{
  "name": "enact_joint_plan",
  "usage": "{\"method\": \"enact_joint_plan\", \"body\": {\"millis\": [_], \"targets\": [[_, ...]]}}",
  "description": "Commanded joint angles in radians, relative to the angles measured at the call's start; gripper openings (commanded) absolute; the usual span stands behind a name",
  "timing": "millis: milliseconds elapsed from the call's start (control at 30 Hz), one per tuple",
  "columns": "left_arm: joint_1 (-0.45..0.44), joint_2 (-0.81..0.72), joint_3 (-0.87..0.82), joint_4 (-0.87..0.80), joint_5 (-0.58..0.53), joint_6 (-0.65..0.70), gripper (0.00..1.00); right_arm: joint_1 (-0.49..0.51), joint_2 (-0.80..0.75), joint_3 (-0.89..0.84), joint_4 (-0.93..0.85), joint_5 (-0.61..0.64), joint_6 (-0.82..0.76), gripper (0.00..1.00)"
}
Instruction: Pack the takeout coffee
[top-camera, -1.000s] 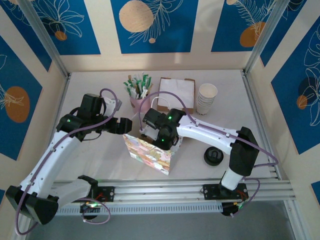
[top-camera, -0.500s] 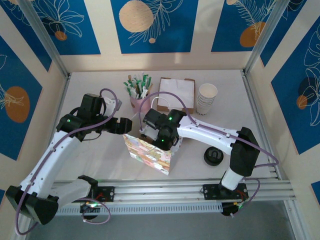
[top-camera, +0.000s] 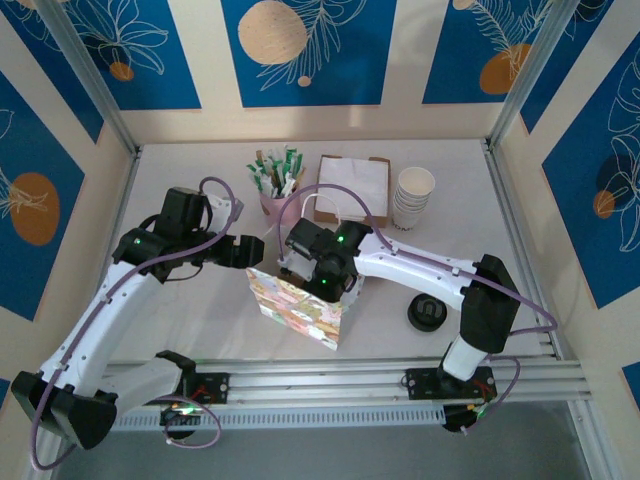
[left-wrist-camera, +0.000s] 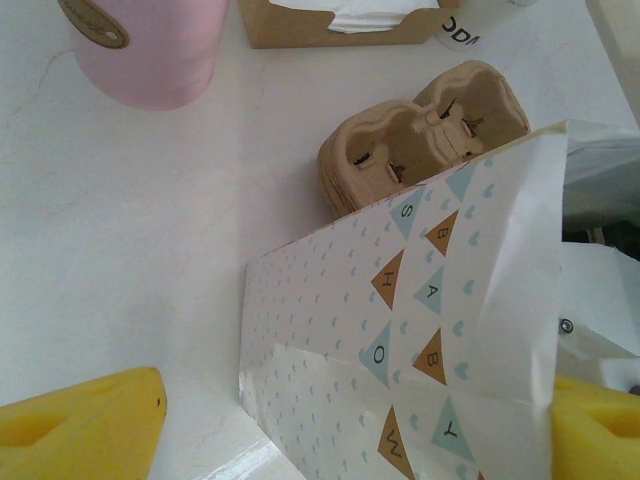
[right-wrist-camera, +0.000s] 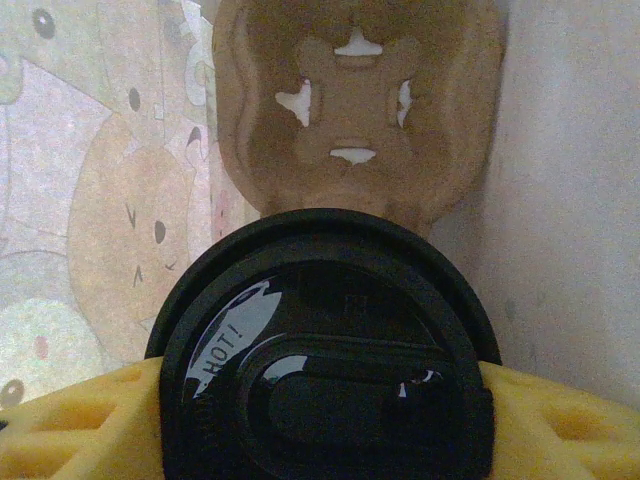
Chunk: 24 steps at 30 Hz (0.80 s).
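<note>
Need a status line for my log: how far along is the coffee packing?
Done: the takeout coffee is lidded and clamped in the right gripper. In hand: it is held over the empty pulp carrier inside the paper bag, while the left gripper stands open. Left: seat it in a carrier hole, then release.

Over that second I saw only the right arm (top-camera: 420, 270) stir. Its elbow (top-camera: 490, 300) sagged a shade toward the near edge of the surface (top-camera: 200, 320), and the right tool (right-wrist-camera: 320, 420), with the takeout coffee (right-wrist-camera: 320, 370) pinched in it, shifted by a hair.
</note>
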<state>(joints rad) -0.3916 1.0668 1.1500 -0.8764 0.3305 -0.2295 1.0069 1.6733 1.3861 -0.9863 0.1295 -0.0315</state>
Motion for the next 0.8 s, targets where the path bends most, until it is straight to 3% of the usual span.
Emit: {"method": "enact_joint_plan", "body": {"millis": [0, 767], "targets": [[-0.013, -0.01, 0.013, -0.01, -0.018, -0.01, 0.84, 0.025, 0.104, -0.098, -0.059, -0.087, 0.037, 0.45], [-0.014, -0.008, -0.012, -0.01, -0.033, -0.004, 0.84, 0.019, 0.054, -0.139, 0.012, -0.097, 0.094, 0.45]]}}
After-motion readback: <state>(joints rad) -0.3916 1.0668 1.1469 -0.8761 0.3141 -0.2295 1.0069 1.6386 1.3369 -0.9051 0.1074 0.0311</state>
